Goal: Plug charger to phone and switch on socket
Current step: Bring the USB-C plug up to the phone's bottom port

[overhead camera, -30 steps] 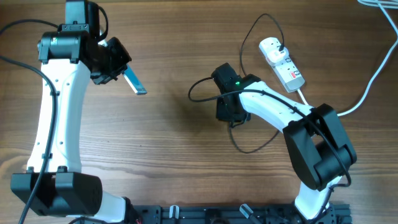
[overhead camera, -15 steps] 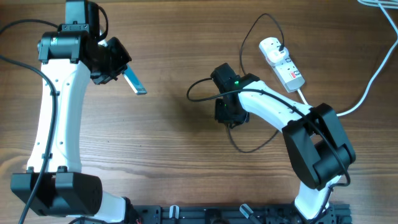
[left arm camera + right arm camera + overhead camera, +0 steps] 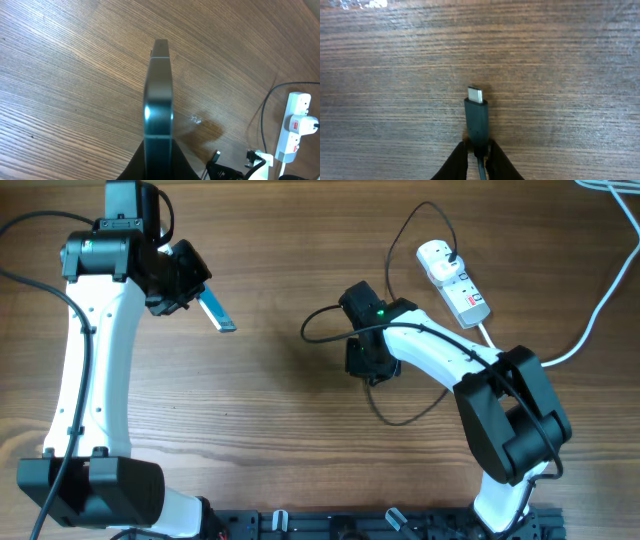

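L tool (image 3: pixel 158 159) clamps phone (image 3: pixel 158 95) edge-on; R tool (image 3: pixel 477 149) is part open around charger (image 3: pixel 476 117) behind tip. Square tip w/ phone's end, then approach slowly.

Bare table (image 3: pixel 280 420) lies open from the phone (image 3: pixel 216 312) across to the right gripper (image 3: pixel 478 152), on its 9 o'clock side. The charger (image 3: pixel 477 117) loops over the wood at that gripper's 1 and 5 o'clock, and the socket (image 3: pixel 452 280) blocks 2 o'clock.
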